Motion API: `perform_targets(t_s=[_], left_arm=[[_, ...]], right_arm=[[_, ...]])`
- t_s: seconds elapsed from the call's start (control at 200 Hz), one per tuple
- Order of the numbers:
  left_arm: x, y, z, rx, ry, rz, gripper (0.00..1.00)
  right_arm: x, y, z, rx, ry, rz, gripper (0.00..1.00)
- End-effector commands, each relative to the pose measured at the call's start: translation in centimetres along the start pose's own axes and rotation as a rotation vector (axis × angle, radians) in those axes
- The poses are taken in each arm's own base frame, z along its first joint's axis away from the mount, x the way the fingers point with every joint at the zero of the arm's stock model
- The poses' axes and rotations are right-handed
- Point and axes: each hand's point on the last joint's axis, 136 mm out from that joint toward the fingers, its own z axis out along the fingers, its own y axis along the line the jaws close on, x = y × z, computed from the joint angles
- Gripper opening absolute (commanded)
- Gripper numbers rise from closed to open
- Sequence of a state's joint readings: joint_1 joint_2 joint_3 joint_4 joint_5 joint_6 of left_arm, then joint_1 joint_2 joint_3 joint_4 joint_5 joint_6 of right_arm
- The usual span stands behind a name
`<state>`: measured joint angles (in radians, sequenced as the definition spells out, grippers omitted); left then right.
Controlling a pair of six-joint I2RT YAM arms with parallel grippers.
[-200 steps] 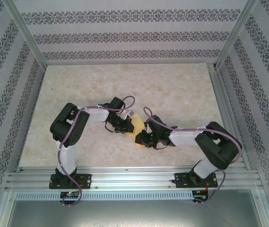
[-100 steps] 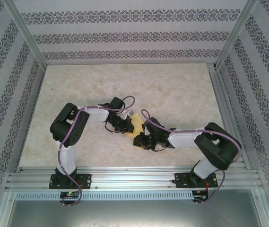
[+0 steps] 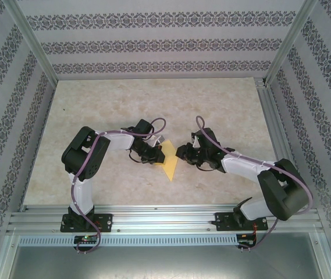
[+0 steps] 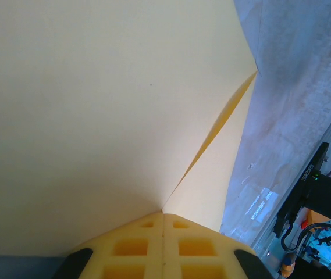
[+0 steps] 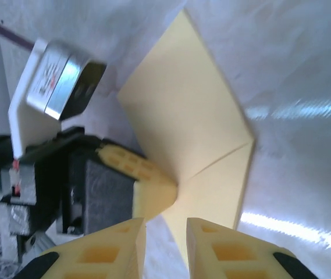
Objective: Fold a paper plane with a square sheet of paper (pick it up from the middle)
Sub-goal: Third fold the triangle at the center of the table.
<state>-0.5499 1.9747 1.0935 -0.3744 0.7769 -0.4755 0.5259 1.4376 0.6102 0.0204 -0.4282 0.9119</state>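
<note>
Mid-fold: our left fingers [image 4: 136,251] pinch the yellow sheet [image 3: 170,164]; right fingers [image 5: 229,251], spread empty at two o'clock, should crease next.

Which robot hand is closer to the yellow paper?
Left. The left gripper pinches the yellow paper at its edge; the right gripper sits just beside it, open and empty.

Folded yellow paper sheet [image 3: 170,163] flat on beige marbled tabletop [image 3: 153,104], just below centre of top view. Touching its left edge, black left gripper [image 3: 157,156]; just right, apart from it, black right gripper [image 3: 180,153].
</note>
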Motion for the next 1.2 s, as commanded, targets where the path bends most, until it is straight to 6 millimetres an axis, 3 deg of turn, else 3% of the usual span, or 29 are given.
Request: perform_targets(t_s=[0.0,0.215,0.435,0.505,0.699,1.054,1.194], left_arm=[[0.6,1.8,0.0,-0.072,0.009,-0.038,0.03],[0.8,1.9,-0.1,-0.075,0.011,-0.039,0.03],[0.9,2.0,0.0,-0.077,0.014,-0.041,0.03],[0.9,2.1,0.0,-0.078,0.016,-0.043,0.03],[0.9,2.0,-0.1,-0.079,0.014,-0.04,0.03],[0.5,1.5,-0.4,-0.077,-0.001,-0.035,0.04],[0.0,0.4,-1.2,-0.064,-0.027,-0.026,0.1]], right_arm=[[-0.6,0.9,1.1,-0.047,0.033,-0.048,0.25],[-1.2,0.9,3.8,-0.068,0.077,-0.033,0.25],[-0.6,-3.6,6.0,0.068,0.127,0.005,0.25],[-0.4,-3.6,6.0,0.065,0.137,0.008,0.25],[-2.0,-0.4,3.9,0.005,0.075,-0.041,0.26],[-1.5,-3.9,6.2,0.13,0.142,-0.026,0.26],[-2.8,-1.4,4.2,0.116,0.097,-0.087,0.27]])
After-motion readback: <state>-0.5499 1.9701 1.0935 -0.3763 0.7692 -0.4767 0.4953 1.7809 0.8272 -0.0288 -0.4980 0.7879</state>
